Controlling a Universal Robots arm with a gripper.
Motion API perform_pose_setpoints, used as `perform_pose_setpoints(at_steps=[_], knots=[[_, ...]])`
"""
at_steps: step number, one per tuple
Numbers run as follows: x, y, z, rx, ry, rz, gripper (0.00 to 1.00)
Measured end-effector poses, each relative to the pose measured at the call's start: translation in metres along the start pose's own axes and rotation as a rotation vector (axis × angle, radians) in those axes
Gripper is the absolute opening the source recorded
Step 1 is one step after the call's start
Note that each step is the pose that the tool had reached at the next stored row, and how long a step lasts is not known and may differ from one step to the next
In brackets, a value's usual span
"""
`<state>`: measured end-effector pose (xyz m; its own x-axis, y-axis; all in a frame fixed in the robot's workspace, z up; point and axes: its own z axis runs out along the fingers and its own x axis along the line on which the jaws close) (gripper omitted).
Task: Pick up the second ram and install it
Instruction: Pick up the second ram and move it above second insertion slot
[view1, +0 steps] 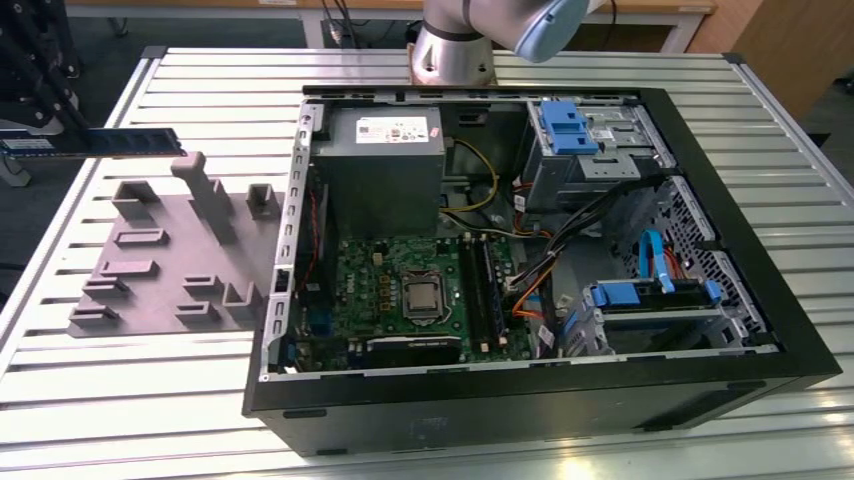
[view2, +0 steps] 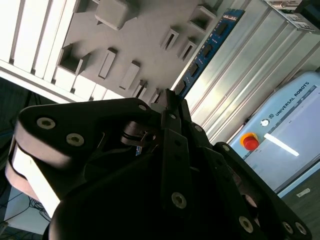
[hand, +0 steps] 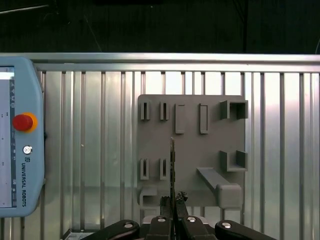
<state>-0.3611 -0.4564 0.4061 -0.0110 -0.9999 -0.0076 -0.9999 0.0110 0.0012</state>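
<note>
The second ram is a long thin blue-green stick held level in the air above the far end of the grey fixture, at the exterior view's left. My gripper is shut on it near its middle. In the first wrist view the ram shows edge-on, sticking out from the gripper over the fixture. In the second wrist view the ram runs diagonally away from the gripper, with its black chips facing the camera.
An open black computer case lies on the slatted metal table, with the green motherboard and grey power supply inside. A teach pendant lies beside the fixture. The arm's base stands behind the case.
</note>
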Motion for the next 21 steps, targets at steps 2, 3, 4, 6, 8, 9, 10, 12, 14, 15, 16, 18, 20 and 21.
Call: perform_pose_setpoints(at_steps=[2, 3, 4, 6, 8, 9, 10, 12, 14, 15, 16, 18, 20, 21], knots=[[0.0000, -0.0009, 0.0000, 0.0000, 0.0000, 0.000, 0.14], [0.0000, -0.0014, 0.0000, 0.0000, 0.0000, 0.000, 0.14], [0.0000, -0.0020, 0.0000, 0.0000, 0.0000, 0.000, 0.14], [0.0000, -0.0030, 0.0000, 0.0001, 0.0000, 0.000, 0.14], [0.0000, -0.0039, 0.0000, 0.0001, 0.0000, 0.000, 0.14], [0.0000, -0.0045, 0.0000, 0.0001, -0.0001, 0.000, 0.14], [0.0000, -0.0051, 0.0000, 0.0000, 0.0000, 0.000, 0.14], [-0.0001, -0.0069, 0.0000, 0.0000, 0.0000, 0.000, 0.14], [-0.0001, -0.0090, 0.0000, 0.0000, 0.0000, 0.000, 0.14], [-0.0001, -0.0100, 0.0000, 0.0000, 0.0000, 0.000, 0.14], [-0.0001, -0.0111, 0.0000, 0.0000, 0.0000, 0.000, 0.14], [-0.0002, -0.0130, 0.0000, 0.0001, -0.0001, 0.000, 0.14], [-0.0002, -0.0147, 0.0000, 0.0000, 0.0000, 0.000, 0.14], [-0.0002, -0.0154, 0.0000, 0.0000, 0.0000, 0.000, 0.14]])
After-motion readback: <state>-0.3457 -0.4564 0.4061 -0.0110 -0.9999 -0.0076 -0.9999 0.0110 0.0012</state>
